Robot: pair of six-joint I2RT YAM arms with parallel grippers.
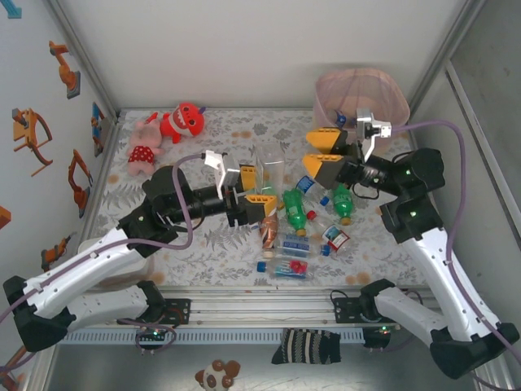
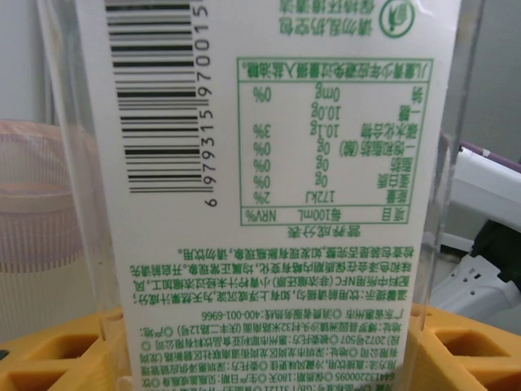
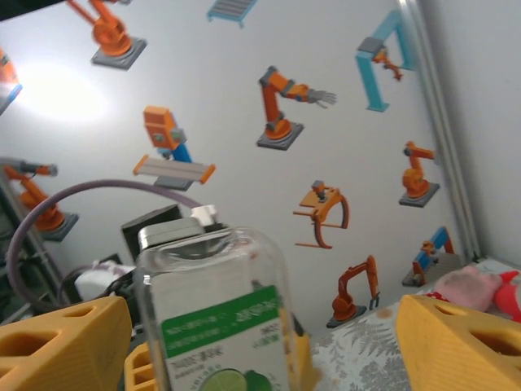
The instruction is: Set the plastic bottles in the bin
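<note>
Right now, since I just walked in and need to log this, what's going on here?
The left gripper is clamped on a tall clear plastic bottle with a white label. The right gripper stands open beside it. Several small bottles lie on the table; the pink-rimmed bin stands at the far right.

Bright, even light in the overhead view leaves only soft shadows on the worktop [image 1: 212, 244]. Glare blooms on the wall [image 3: 236, 187] in the right wrist view; behind the left wrist's sharp bottle [image 2: 269, 204], everything blurs.
</note>
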